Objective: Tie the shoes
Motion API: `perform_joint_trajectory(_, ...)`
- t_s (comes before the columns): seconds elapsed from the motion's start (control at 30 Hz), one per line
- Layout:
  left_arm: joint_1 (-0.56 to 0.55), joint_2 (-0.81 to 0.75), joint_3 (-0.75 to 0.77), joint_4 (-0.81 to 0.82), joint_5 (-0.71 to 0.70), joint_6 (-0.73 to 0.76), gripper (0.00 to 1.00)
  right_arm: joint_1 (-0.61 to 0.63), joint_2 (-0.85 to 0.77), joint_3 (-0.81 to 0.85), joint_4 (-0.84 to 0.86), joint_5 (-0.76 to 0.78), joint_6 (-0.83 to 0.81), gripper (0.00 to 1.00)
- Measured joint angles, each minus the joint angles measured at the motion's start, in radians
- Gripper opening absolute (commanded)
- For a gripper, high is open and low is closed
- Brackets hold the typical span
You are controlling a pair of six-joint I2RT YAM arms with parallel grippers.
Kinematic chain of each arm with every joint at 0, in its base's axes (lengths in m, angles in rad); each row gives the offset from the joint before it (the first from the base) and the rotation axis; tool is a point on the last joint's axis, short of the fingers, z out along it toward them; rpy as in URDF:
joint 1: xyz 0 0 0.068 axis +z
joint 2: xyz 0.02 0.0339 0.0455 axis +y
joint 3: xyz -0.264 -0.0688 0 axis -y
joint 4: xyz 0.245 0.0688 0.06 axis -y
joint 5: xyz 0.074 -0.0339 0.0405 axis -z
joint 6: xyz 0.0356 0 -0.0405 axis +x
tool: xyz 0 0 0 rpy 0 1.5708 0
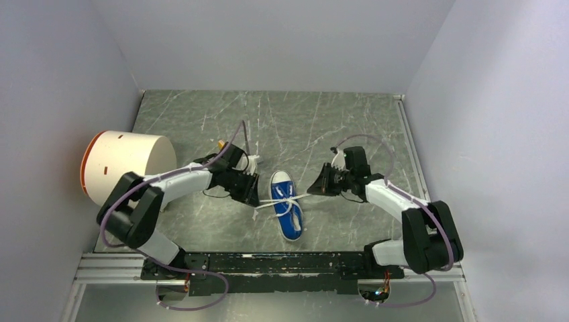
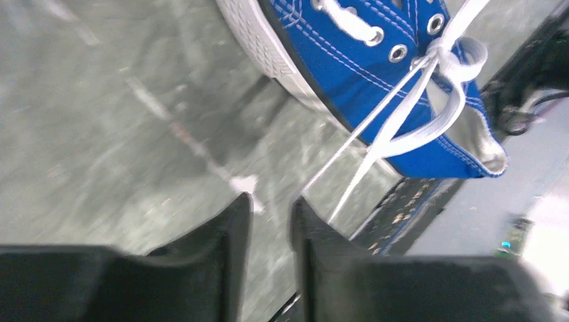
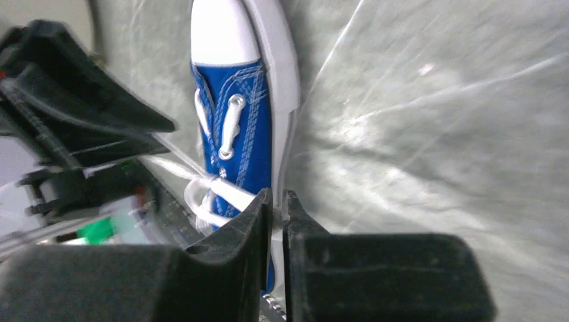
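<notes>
- We count one sneaker (image 1: 288, 208), blue with a white toe. It stands on its sole on the table (image 1: 335, 121) between the two grippers, toe pointing away from the arm bases.
- One knot (image 2: 436, 50) sits over the tongue, with one loop hanging beside it.
- Two thin strands (image 2: 362, 134) run from that knot toward the left gripper (image 2: 272, 201). They reach the outer edge of one finger (image 2: 315, 248).
- The left gripper's two fingers stand a little apart. We see only bare table in the gap.
- The right gripper (image 3: 274, 196) has its two fingers slightly apart at one lace (image 3: 228, 191). From above, that lace stretches from the sneaker to the fingertips.
- One white drum (image 1: 131, 164) with an orange rim lies on its side at the left of the table, well apart from the sneaker.
- One small yellow block (image 1: 221, 143) shows just beyond the left arm, partly hidden by it.
</notes>
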State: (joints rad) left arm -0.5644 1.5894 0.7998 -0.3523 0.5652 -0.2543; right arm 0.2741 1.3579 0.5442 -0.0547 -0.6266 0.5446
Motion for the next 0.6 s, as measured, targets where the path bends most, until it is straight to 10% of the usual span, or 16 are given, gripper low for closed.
perform_joint_trajectory(0.07,0.001,-0.058,0.018,-0.040,-0.053,0.006,0.66,-0.006,-0.039,0.039,-0.072,0.047,-0.029,0.72)
perform_joint_trajectory(0.17,0.013,-0.141,0.027,-0.109,-0.140,0.013,0.76,-0.040,-0.087,0.137,-0.205,0.165,-0.102,0.88)
perform_joint_trajectory(0.6,0.018,-0.452,0.272,-0.327,-0.383,-0.039,0.75,-0.049,-0.453,0.548,-0.623,0.444,-0.272,0.94)
